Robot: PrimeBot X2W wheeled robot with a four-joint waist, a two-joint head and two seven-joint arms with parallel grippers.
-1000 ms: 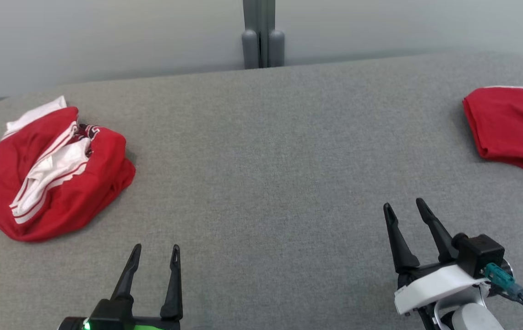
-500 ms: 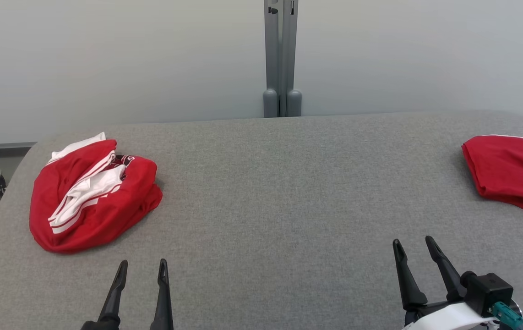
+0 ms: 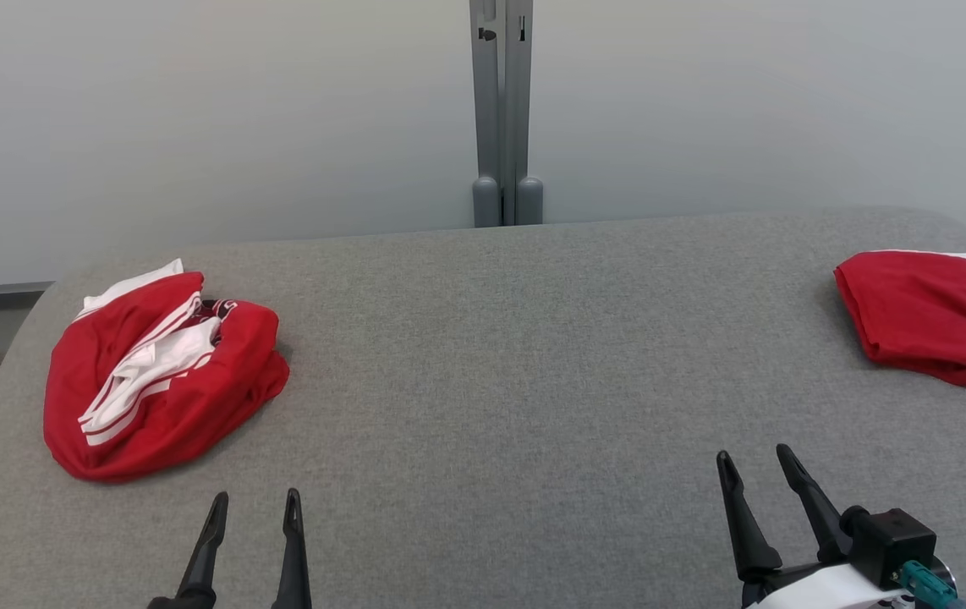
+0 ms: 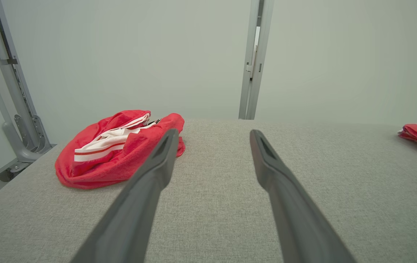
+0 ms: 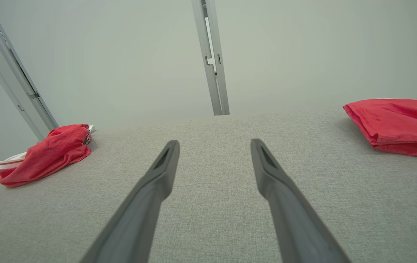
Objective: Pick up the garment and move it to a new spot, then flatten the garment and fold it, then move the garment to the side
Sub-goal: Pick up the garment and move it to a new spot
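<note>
Our jaws stand parted and empty on the left gripper point(image 3: 255, 497) and right gripper point(image 3: 752, 453) alike. Our head has tilted up since a second ago. The crumpled garment point(image 3: 157, 372) lies ahead-left of the left jaws, untouched, awaiting pickup.

A robot test area or lab is suggested, not a home. A wide bench point(image 3: 483, 355) covered in plain grey fabric is set against bare, pale partition panels point(image 3: 195, 127), joined by a grey metal post point(image 3: 490, 101) at top centre of the head view. More grey framing point(image 4: 33, 138) is seen at the left edge of the left wrist view. A crumpled garment point(image 3: 153, 372) and a folded red cloth point(image 3: 927, 317) are laid well apart on the bench.
</note>
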